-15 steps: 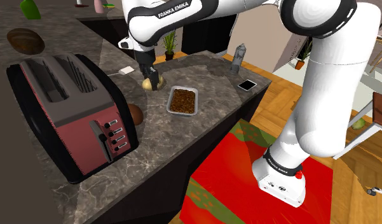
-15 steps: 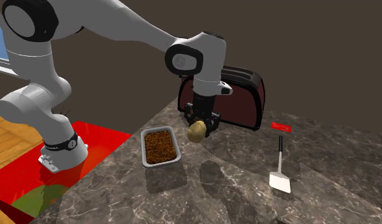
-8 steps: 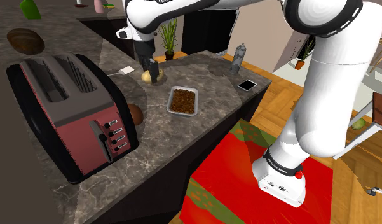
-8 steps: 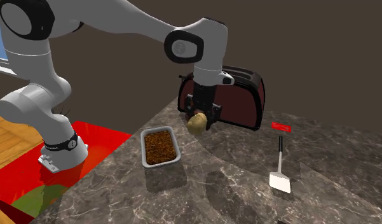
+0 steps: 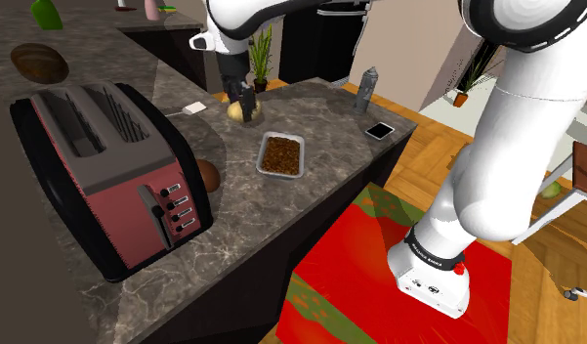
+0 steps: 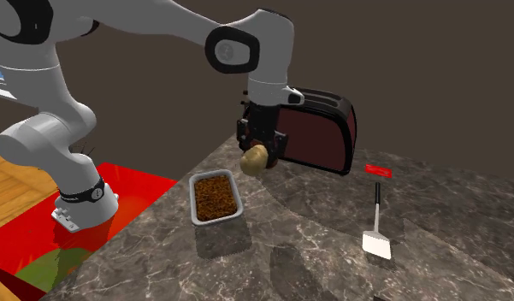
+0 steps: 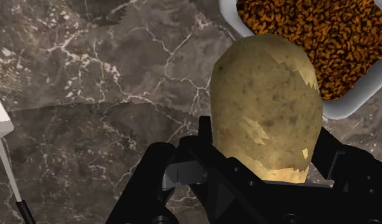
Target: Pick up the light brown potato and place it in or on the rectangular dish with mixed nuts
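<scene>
My black gripper is shut on the light brown potato and holds it well above the dark marble counter. The rectangular grey dish with brown mixed nuts rests on the counter. In the shoulder view the dish is lower and to the right of the held potato. In the second exterior view it is lower left of the potato. In the wrist view the dish lies just past the potato's far end.
A dark red toaster stands on the counter, with a brown round object beside it. A spatula with a black handle lies flat. A grey bottle and a black phone sit near the counter edge.
The gripper has risen with the potato clasped in it and shifted slightly toward the dish side. The dish and the other objects have stayed put.
</scene>
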`<action>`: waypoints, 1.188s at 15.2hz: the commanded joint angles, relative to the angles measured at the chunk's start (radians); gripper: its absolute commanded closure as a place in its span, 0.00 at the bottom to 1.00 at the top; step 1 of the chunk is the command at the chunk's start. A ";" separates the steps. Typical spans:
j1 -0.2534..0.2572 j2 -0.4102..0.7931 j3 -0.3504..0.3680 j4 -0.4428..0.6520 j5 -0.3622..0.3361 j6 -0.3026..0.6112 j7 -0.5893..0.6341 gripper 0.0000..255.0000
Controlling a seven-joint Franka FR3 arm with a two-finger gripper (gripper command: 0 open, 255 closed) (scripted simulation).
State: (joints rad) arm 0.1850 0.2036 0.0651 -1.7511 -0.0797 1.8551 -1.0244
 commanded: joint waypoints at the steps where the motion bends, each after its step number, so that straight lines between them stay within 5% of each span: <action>1: -0.009 -0.073 -0.004 -0.094 0.004 0.021 -0.012 1.00; 8: -0.039 -0.363 -0.033 -0.443 0.010 0.085 -0.070 1.00; 18: -0.039 -0.311 -0.034 -0.527 0.003 0.221 -0.059 1.00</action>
State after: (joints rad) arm 0.1453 -0.1116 0.0305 -2.2689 -0.0761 2.0621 -1.0855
